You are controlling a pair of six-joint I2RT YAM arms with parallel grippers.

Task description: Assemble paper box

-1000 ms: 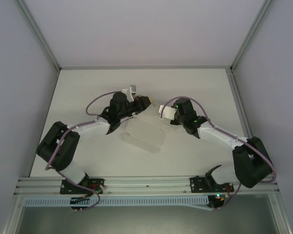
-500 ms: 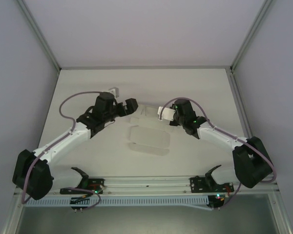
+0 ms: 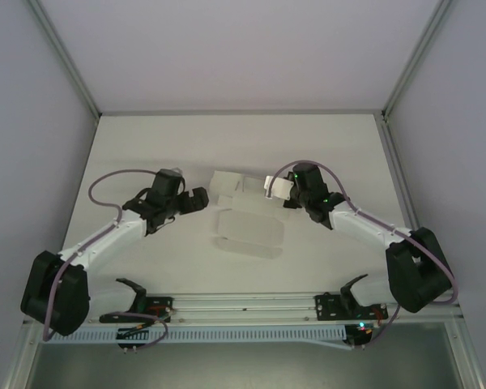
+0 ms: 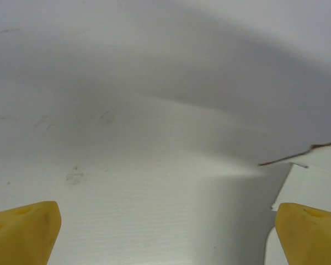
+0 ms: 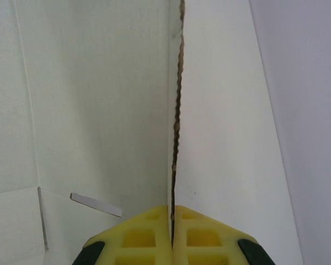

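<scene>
Paper box (image 3: 247,231) part-folded; right claw (image 5: 172,212) pinching its wall edge; left claw (image 3: 196,199) agape.

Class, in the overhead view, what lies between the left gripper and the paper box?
Nothing: in the top external view, bare table separates the open left gripper from the paper box.

White paper box (image 3: 247,233), half-made, lying in the middle of the tabletop (image 3: 146,138).
It is thin, plain white cardboard. One broad panel with rounded corners lies flat towards the near side. Behind it a smaller section (image 3: 227,182) seems partly folded up, though white on white makes its shape hard to read. One thin wall stands edge-on, its brownish cut edge clamped between the closed right fingers (image 5: 140,234).
</scene>
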